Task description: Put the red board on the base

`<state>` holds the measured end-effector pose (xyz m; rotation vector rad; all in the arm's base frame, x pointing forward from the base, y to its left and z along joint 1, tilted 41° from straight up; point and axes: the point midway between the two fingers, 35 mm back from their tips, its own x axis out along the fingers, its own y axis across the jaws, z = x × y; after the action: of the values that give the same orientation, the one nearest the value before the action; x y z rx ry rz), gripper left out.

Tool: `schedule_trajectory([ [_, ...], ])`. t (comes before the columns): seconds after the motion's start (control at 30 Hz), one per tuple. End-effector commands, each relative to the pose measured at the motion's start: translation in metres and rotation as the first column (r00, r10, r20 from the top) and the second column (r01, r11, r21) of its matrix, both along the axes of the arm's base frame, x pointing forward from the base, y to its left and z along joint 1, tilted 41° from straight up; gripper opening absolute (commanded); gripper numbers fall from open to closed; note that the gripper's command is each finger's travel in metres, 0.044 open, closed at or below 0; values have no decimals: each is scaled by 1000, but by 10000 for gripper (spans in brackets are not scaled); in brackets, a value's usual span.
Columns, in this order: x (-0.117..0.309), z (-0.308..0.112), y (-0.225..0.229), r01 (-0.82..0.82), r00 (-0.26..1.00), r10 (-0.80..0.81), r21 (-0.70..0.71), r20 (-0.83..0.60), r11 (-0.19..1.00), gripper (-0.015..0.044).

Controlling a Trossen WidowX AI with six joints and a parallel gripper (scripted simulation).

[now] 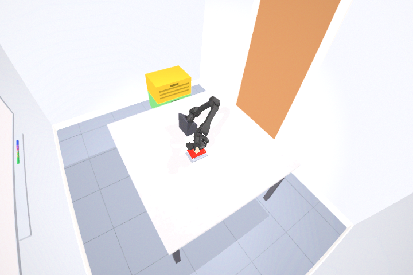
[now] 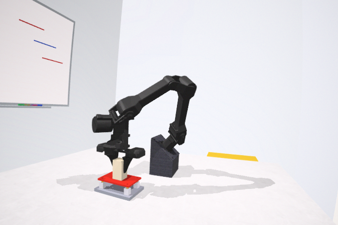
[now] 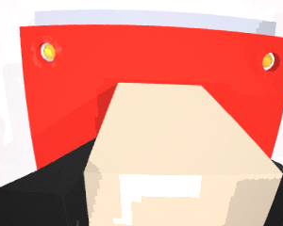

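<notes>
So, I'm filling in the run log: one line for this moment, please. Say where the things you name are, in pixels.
fingers (image 2: 119,167): shut on handle (image 2: 118,169) (image 3: 153,127) (image 1: 197,150) | red board (image 2: 105,178) (image 3: 146,56) (image 1: 192,154): over base (image 2: 112,194) (image 3: 146,18) (image 1: 193,160), gold pins (image 3: 48,52) in two visible holes | release: pending

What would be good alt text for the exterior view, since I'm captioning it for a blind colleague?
A black pincer grips the pale handle of a red board held over a grey base, slivers of gold showing between board and posts. Behind stands the arm's dark mount; a whiteboard hangs at left.
</notes>
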<state>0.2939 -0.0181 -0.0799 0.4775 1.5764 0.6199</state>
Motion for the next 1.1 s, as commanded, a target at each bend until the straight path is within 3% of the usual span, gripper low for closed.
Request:
schedule_trajectory([
  [0.0,0,0,0,0,1000,0,0,0,1000,184],
  [0.33,1,3,-3,0,1000,0,0,0,1000,440],
  [0.67,4,32,-27,1,1000,-1,-1,-1,1000,440],
  [0.8,5,63,-52,6,1000,-6,3,-3,1000,440],
  [1.07,5,65,-53,6,1000,-6,3,-4,1000,440],
])
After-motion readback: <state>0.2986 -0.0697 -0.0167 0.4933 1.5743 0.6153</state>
